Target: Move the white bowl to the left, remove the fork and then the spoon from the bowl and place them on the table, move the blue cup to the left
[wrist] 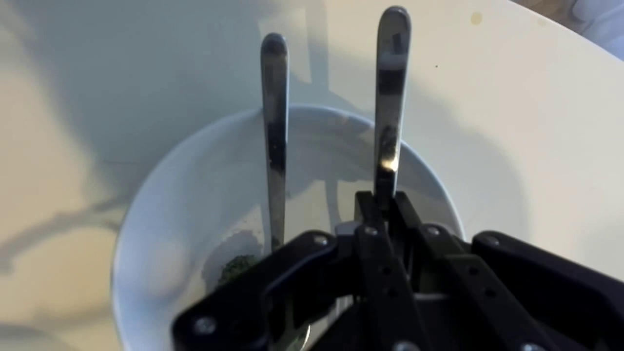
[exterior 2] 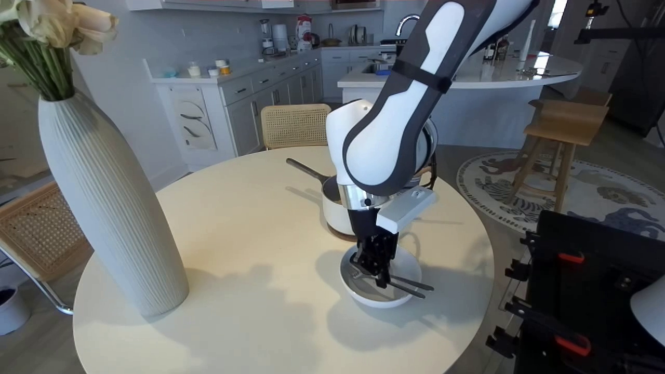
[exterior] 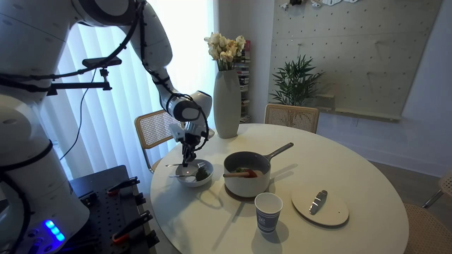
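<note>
Plainly, the fork (wrist: pixel 390 102) sits pinched in the hand (wrist: pixel 384 202).

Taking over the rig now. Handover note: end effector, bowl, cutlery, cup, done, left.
End effector: shut on the handle of the fork, over the white bowl.
Fork: tines over the bowl, handle past the rim; can't tell if it's lifted clear.
Spoon: in the bowl, handle over the rim.
Blue cup: upright on the table, near the saucepan.
Done: fork gripped. Whether the bowl's move left is done can't be told from these views.
Left: fork to the table, spoon to the table, cup to the left.
</note>
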You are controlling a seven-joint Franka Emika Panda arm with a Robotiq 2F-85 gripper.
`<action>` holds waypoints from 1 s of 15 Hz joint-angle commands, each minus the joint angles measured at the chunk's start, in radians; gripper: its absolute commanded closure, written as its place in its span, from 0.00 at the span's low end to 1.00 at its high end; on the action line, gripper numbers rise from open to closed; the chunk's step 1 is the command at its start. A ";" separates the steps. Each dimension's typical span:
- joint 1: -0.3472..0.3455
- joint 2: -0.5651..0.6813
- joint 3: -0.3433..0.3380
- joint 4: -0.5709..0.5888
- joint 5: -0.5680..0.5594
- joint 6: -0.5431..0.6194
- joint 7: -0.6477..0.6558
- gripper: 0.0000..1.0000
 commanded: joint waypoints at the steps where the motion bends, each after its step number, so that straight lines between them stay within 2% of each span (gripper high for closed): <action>1: 0.025 -0.045 -0.011 0.016 -0.025 -0.067 0.040 0.97; 7: 0.040 -0.085 -0.016 0.018 -0.045 -0.084 0.050 0.97; 15: 0.033 -0.187 -0.059 -0.047 -0.075 -0.072 0.098 0.97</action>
